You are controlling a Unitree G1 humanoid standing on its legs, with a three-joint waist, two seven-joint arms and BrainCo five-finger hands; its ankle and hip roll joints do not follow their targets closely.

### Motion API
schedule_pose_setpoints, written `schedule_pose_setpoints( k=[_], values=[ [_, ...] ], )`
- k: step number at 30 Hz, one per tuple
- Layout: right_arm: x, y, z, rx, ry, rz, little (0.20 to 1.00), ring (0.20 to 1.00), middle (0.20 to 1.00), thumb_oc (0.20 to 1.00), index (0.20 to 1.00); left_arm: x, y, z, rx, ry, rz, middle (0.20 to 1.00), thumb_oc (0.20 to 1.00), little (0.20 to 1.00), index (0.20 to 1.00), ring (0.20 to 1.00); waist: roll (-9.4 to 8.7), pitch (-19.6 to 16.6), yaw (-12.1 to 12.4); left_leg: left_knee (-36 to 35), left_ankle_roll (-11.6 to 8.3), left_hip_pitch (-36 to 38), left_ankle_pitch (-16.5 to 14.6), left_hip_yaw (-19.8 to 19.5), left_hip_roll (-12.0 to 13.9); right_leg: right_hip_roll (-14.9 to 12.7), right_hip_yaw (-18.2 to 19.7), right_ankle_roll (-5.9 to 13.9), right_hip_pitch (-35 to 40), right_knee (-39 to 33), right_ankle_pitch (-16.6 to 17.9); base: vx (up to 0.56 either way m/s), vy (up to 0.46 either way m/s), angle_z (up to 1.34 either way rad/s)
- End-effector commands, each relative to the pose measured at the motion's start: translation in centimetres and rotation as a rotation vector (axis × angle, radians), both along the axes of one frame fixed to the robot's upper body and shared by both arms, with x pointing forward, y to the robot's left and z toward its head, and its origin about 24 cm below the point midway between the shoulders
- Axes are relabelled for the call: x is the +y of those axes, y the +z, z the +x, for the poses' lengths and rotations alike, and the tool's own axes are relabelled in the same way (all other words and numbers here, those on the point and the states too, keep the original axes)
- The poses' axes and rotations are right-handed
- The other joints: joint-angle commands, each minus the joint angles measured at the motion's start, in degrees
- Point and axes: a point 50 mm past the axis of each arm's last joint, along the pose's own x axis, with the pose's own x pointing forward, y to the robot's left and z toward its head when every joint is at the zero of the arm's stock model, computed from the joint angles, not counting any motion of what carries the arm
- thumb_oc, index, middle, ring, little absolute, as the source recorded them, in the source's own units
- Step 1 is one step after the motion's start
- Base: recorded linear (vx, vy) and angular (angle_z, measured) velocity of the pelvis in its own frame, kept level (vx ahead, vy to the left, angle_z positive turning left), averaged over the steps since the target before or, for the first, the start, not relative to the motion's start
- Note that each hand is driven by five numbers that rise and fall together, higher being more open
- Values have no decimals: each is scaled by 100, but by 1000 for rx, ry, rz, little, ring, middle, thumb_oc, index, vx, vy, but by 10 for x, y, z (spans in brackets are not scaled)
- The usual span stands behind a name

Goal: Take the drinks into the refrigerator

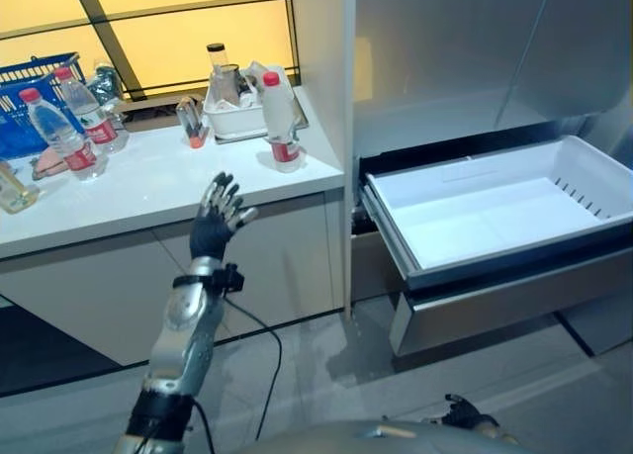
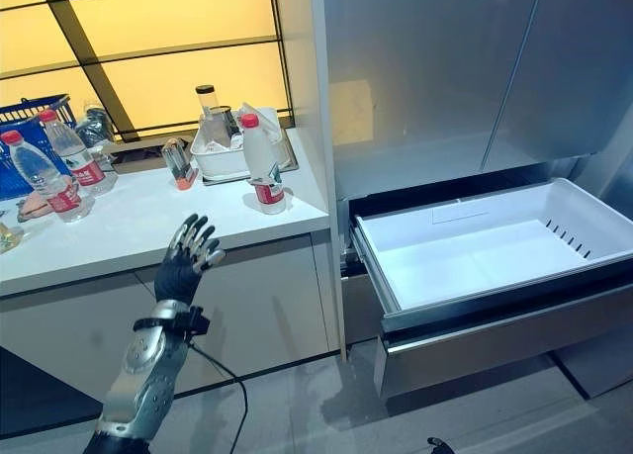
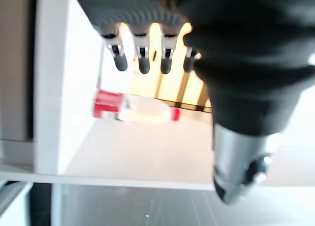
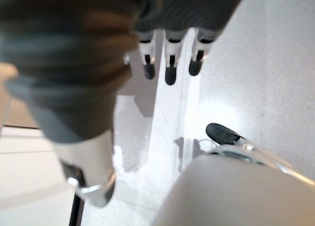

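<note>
A clear water bottle [image 1: 280, 118] with a red cap and red label stands upright near the counter's right front corner; it also shows past my fingers [image 3: 142, 56] as the bottle [image 3: 133, 109] in the left wrist view. Two more red-capped bottles [image 1: 61, 136] [image 1: 91, 110] stand at the counter's left. My left hand [image 1: 220, 217] is raised in front of the counter edge, open with fingers spread, holding nothing, short of the near bottle. The refrigerator's lower drawer [image 1: 495, 217] is pulled out, a white empty bin. My right hand [image 1: 463, 412] hangs low over the floor, fingers [image 4: 170, 63] straight.
A white tray [image 1: 235, 126] with jars sits behind the near bottle, a small glass jar [image 1: 190, 123] to its left. A blue basket [image 1: 30, 88] stands at the counter's back left. The refrigerator's steel upper doors [image 1: 445, 48] are closed. The drawer juts out over the grey floor.
</note>
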Motion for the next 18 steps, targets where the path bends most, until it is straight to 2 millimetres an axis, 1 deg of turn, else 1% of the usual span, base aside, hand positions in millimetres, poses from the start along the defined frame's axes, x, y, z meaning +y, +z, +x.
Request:
schedule_pose_setpoints(
  k=[1, 4, 6, 7, 9, 11, 12, 16, 18],
  values=[
    [15, 1, 22, -21, 64, 18, 1000, 1000, 1000, 1000, 1000, 8, 35, 24, -136, 11, 9, 1000, 1000, 1000, 1000, 1000, -228, 232, -13, 40, 286, 421, -603, 191, -238, -17, -163, -52, 70, 58, -113, 0, 0, 0],
    [17, 0, 20, -14, 60, 23, 1000, 1000, 1000, 1000, 1000, 11, 41, 37, -131, 44, 33, 1000, 1000, 1000, 1000, 1000, -211, 239, -70, 40, 277, 430, -595, 219, -241, -16, -138, -45, 67, 58, -109, 0, 0, 0],
    [17, 0, 19, -12, 57, 25, 1000, 1000, 1000, 1000, 1000, 12, 45, 41, -137, 48, 48, 1000, 1000, 1000, 1000, 1000, -208, 246, -86, 40, 274, 423, -590, 222, -242, -19, -138, -45, 57, 58, -100, 0, 0, 0],
    [19, -1, 18, -12, 55, 29, 1000, 1000, 1000, 1000, 1000, 18, 49, 44, -139, 75, 73, 1000, 1000, 1000, 1000, 1000, -207, 256, -107, 40, 270, 412, -582, 237, -245, -26, -125, -40, 30, 58, -86, 0, 0, 0],
    [19, 0, 20, -14, 50, 29, 1000, 1000, 1000, 1000, 1000, 19, 49, 50, -124, 84, 44, 1000, 1000, 1000, 1000, 1000, -202, 270, -133, 40, 272, 390, -568, 246, -252, -30, -108, -33, -11, 58, -64, -10, -2, -2],
    [19, -1, 19, -15, 42, 33, 1000, 1000, 1000, 1000, 1000, 24, 57, 54, -135, 105, 94, 1000, 1000, 1000, 1000, 1000, -206, 287, -142, 40, 270, 368, -552, 258, -251, -35, -99, -30, -43, 58, -51, -17, -6, -10],
    [19, 0, 20, -18, 38, 33, 1000, 1000, 1000, 1000, 1000, 25, 58, 55, -136, 116, 85, 1000, 1000, 1000, 1000, 1000, -212, 297, -144, 40, 270, 356, -546, 263, -253, -37, -93, -29, -53, 58, -48, -15, -2, -8],
    [17, 0, 19, -20, 25, 29, 1000, 1000, 1000, 1000, 1000, 33, 64, 61, -139, 143, 88, 1000, 1000, 1000, 1000, 1000, -227, 342, -152, 40, 268, 331, -529, 287, -256, -46, -76, -13, -93, 58, -22, -7, 0, -3],
    [14, 1, 20, -22, 20, 24, 1000, 1000, 1000, 1000, 1000, 41, 66, 68, -114, 166, 94, 1000, 1000, 1000, 1000, 1000, -228, 360, -167, 40, 268, 319, -520, 293, -261, -47, -72, -6, -109, 58, -7, -11, 3, -5]
  ],
)
